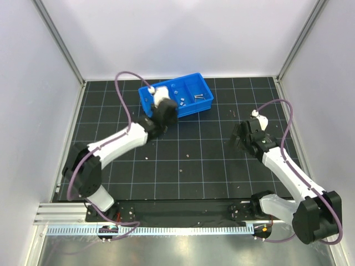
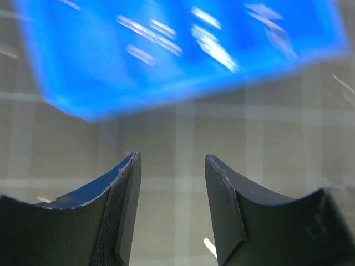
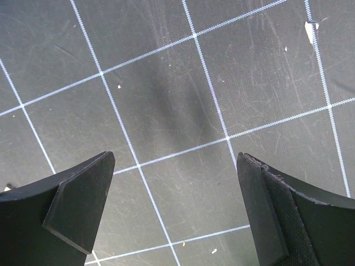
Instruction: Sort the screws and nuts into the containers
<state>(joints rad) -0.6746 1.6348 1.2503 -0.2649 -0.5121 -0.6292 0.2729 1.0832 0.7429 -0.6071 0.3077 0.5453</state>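
The left hand (image 2: 172, 159) hung open and empty just beside the near edge of the glossy blue plastic tray (image 1: 188, 110). Inside the tray lay blocky nuts (image 1: 181, 101) and slender screws (image 1: 198, 97). They looked like light, hard, slick steel, probably best pinched across the flats or mid-shaft. The right hand (image 3: 176, 160) gaped wide over the gridded black worktop (image 3: 166, 83), holding nothing.

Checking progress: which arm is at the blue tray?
The left gripper, open just before the blue tray's near wall; the right gripper hangs over the mat, apart.
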